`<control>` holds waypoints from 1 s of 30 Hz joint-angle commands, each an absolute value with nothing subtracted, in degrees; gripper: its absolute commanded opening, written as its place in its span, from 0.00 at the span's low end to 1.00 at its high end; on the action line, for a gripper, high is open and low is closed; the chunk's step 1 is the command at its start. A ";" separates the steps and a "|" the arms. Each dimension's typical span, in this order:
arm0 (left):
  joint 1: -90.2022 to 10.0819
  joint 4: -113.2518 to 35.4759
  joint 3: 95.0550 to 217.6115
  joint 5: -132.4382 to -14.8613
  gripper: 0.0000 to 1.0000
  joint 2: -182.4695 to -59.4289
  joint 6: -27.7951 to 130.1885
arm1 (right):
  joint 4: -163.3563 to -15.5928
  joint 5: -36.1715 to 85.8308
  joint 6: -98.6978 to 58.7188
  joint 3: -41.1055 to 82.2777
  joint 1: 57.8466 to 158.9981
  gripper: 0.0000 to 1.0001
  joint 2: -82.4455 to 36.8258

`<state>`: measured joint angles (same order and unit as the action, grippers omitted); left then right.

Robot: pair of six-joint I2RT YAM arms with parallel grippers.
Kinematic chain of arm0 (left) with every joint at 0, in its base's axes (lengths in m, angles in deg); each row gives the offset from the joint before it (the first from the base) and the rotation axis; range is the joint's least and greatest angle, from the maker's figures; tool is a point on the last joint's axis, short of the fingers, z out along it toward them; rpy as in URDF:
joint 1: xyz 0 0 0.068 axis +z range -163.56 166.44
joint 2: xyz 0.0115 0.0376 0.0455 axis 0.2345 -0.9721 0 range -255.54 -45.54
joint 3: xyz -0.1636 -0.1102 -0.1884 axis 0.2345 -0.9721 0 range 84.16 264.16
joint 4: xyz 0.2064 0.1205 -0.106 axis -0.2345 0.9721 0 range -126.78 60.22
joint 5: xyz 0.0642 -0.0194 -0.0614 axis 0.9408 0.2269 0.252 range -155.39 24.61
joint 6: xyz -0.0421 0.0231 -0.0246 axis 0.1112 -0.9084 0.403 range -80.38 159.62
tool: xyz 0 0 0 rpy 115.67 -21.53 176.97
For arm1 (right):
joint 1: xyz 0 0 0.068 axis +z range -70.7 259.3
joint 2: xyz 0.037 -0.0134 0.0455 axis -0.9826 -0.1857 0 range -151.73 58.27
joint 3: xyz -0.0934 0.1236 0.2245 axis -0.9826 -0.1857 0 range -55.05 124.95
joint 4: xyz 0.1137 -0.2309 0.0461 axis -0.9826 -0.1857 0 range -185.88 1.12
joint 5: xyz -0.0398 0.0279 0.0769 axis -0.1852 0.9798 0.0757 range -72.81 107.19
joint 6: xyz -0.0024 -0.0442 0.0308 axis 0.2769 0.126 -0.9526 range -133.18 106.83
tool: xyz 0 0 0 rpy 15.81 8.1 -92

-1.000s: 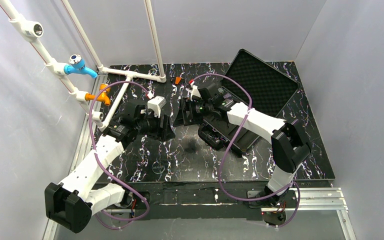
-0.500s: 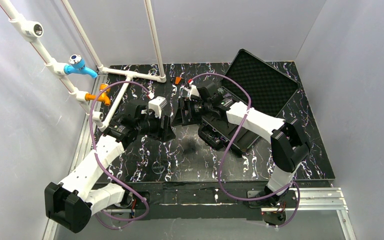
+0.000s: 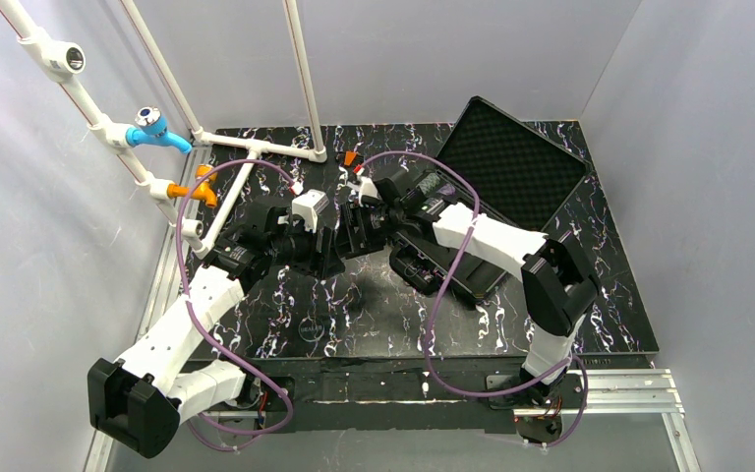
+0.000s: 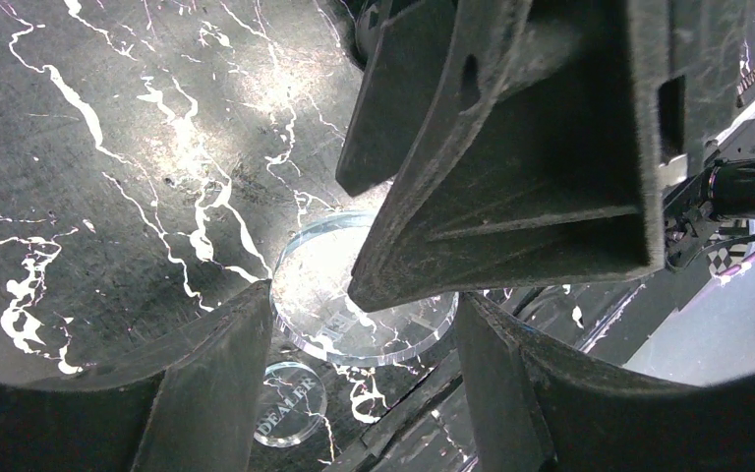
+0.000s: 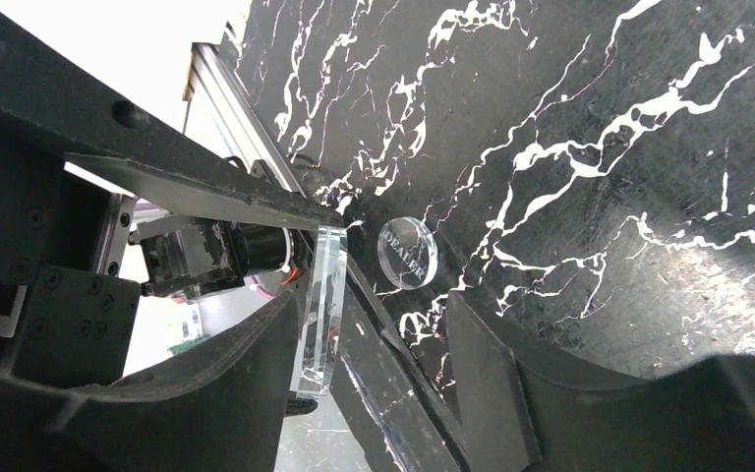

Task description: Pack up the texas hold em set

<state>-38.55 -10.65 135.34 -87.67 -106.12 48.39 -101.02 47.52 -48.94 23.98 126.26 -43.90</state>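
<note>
The black case lies open at the back right, its egg-crate foam lid (image 3: 516, 162) up and its tray (image 3: 455, 278) mostly under my right arm. The chip stacks are partly hidden. My left gripper (image 3: 332, 249) (image 4: 364, 297) is shut on the edges of a large clear round disc (image 4: 393, 329) and holds it upright above the table. My right gripper (image 3: 353, 234) (image 5: 374, 300) is open, and its jaws straddle that disc (image 5: 319, 295), which shows edge-on beside one finger. A small clear "DEALER" button (image 4: 290, 403) (image 5: 408, 253) lies flat on the table just below the grippers.
A small orange piece (image 3: 351, 157) lies at the back of the black marbled mat (image 3: 393, 315). A white pipe frame (image 3: 256, 147) with blue and orange fittings stands at the back left. Grey walls close in both sides.
My right gripper has moved left towards my left gripper, and its open fingers now reach around the disc. My left gripper has stayed in place with the disc.
</note>
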 commanded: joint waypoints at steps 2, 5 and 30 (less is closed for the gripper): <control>-38.88 -11.30 135.84 -87.50 0.19 -105.16 47.62 | -101.33 49.31 -48.55 26.90 127.16 0.60 -45.03; -38.87 -11.38 135.79 -87.29 0.19 -105.05 47.66 | -101.39 49.68 -48.65 27.24 127.61 0.51 -45.62; -38.88 -11.38 133.62 -83.87 0.85 -100.06 48.55 | -100.40 44.31 -51.26 26.01 128.17 0.01 -44.02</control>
